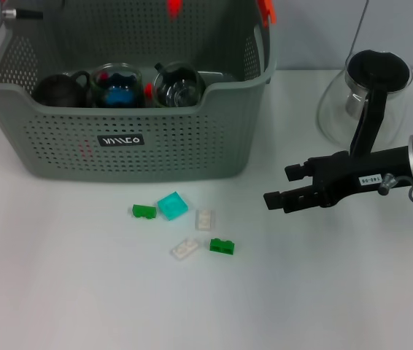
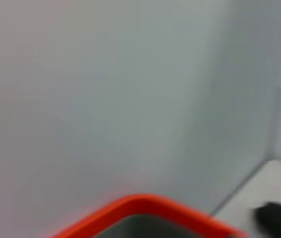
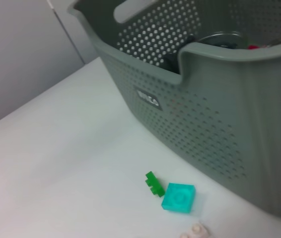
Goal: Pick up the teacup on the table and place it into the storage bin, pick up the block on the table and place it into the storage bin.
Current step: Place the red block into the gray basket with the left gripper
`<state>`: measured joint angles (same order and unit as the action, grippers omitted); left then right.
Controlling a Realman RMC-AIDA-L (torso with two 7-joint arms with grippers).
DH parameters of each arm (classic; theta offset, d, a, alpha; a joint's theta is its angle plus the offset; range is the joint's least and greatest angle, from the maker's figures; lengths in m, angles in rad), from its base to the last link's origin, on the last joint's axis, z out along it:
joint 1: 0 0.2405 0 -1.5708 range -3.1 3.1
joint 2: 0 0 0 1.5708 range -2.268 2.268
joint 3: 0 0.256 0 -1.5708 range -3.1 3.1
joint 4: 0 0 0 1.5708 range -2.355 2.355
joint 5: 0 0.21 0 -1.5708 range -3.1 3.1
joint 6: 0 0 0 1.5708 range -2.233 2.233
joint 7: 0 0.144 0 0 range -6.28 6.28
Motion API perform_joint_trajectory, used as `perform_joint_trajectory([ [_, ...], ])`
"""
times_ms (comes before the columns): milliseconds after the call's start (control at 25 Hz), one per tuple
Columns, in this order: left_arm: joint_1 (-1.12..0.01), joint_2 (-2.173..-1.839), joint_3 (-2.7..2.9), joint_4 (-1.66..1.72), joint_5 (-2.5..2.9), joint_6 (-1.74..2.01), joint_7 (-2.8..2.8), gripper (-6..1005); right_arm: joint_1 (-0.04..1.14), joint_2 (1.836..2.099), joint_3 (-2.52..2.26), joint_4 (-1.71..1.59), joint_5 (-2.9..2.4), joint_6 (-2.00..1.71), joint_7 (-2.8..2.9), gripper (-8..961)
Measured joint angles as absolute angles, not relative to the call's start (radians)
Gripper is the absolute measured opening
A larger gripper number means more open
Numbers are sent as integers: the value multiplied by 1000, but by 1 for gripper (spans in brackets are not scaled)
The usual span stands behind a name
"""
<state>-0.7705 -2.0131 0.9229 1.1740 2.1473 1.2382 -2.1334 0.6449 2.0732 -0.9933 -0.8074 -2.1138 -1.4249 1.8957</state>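
Observation:
The grey-green storage bin (image 1: 60, 157) stands at the back left of the table, and its perforated wall (image 3: 205, 114) fills much of the right wrist view. Inside it sit a dark teacup (image 1: 59, 89), a glass teacup with blue in it (image 1: 119, 87) and a clear glass teacup (image 1: 178, 84). No teacup shows on the table. In front of the bin lie several blocks: a green one (image 1: 144, 211), a cyan one (image 1: 172, 205), two whitish ones (image 1: 204, 219) and another green one (image 1: 222, 246). My right gripper (image 1: 282, 186) hovers open to the right of the blocks, holding nothing. The left arm (image 1: 9, 13) is moving above the bin's far left corner.
A glass teapot with a black handle (image 1: 367, 95) stands behind my right arm at the back right. The left wrist view shows an orange handle clip (image 2: 145, 208), the wall and a corner of the table with a dark object on it. In the right wrist view the green block (image 3: 154, 183) and the cyan block (image 3: 178, 197) lie near the bin.

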Motion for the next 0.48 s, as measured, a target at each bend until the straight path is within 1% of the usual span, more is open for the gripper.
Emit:
perform_joint_trajectory([
  [120,-804,-2013,922,1105,2224,1155,-2153,246,647,2077,-994,-807,-2114,-1432,1893,927],
  [280,-793,-2025,919,1116,2242,1131,-2154,432,646,2078,-995,-807,-2114,-1434,1888,928],
  [360,-768,-2033,918,1156,2216,1143,-2154,511,645,2078,-997,-807,-2114,-1435,1883,928],
  [480,-696,-2053,917,1258,2121,1252,-2136,612,649,2079,-1014,-807,-2114,-1441,1874,928],
])
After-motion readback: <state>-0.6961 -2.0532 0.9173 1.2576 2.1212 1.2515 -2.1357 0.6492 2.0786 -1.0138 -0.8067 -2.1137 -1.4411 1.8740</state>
